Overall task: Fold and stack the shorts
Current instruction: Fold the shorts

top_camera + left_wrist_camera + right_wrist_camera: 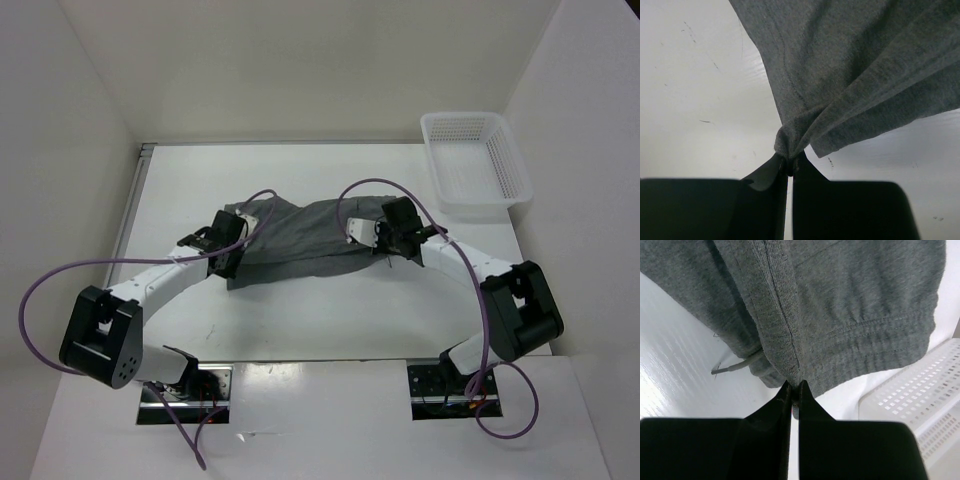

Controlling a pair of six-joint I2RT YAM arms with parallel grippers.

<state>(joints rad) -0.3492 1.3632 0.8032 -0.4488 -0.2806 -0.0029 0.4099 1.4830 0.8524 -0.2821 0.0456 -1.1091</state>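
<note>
1 pair of soft grey shorts (pixel 300 240), held at 2 ends.
Left pincer (pixel 788 167) and right pincer (pixel 795 392) each squeeze bunched cloth; 1 holey white basket (pixel 505 165) nearby.

The shorts (pixel 300 240) are plain medium grey. The mesh basket (pixel 478 207) is white. The bench (pixel 330 315) is white.

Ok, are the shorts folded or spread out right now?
Spread out, not folded: the shorts stretch between the left gripper and the right gripper, each shut on an edge.
</note>
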